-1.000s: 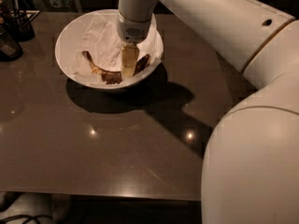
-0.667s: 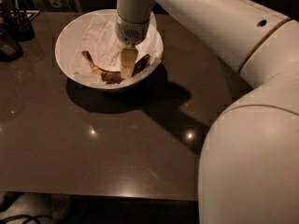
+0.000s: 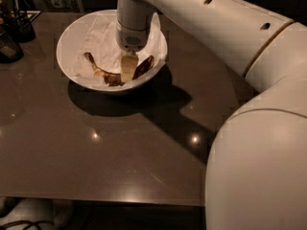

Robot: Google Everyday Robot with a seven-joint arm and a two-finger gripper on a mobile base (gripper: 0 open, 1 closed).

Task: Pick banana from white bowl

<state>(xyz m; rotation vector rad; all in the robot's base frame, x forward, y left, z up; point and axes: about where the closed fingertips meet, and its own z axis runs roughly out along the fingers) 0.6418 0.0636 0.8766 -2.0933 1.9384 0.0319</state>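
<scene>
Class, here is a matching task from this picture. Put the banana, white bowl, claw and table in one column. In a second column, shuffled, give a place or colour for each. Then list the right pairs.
Column one:
1. banana
2. white bowl
3. claw
4. table

Column two:
A. dark and glossy, with spots of reflected light
B. reaching down into the bowl, over the banana's middle
C. brown and curved, lying on white paper inside the bowl
D. standing on the far part of the table

Pairs: 1-C, 2-D, 3-B, 4-A.
</scene>
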